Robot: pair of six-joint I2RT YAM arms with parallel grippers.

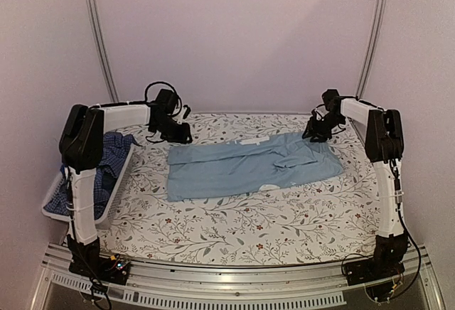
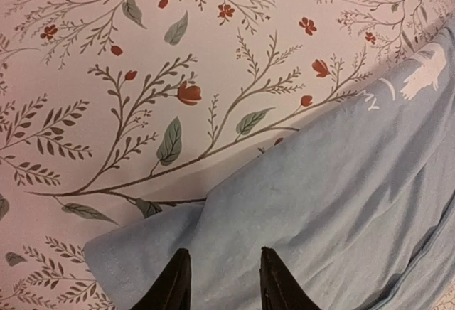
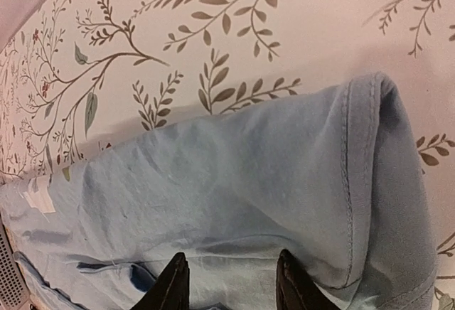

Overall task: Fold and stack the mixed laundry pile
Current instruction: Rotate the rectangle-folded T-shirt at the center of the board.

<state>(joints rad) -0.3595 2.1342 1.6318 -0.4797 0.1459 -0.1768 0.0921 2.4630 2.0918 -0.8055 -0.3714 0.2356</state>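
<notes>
Light-blue shirt (image 1: pixel 249 164) lies flat mid-table, long axis 9-to-3, with its 3 o'clock end skewed slightly toward 12. Bare table (image 1: pixel 234 232) is broad at 6, a thin strip at 12. Basket (image 1: pixel 50 207) holding the checked shirt (image 1: pixel 114 157) sits at the 9 edge, apart. Left gripper (image 2: pixel 222 281) is over the shirt's 10 corner, right gripper (image 3: pixel 231 281) over its 2 corner. Both show a narrow gap, tips above cloth; not pinching.

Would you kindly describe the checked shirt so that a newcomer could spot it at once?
Start at the floral tablecloth and go to its left edge, where a white basket sits. The checked shirt lies crumpled inside it; its dark blue small-check pattern sets it apart from the plain light-blue shirt spread flat in the middle of the cloth.
</notes>
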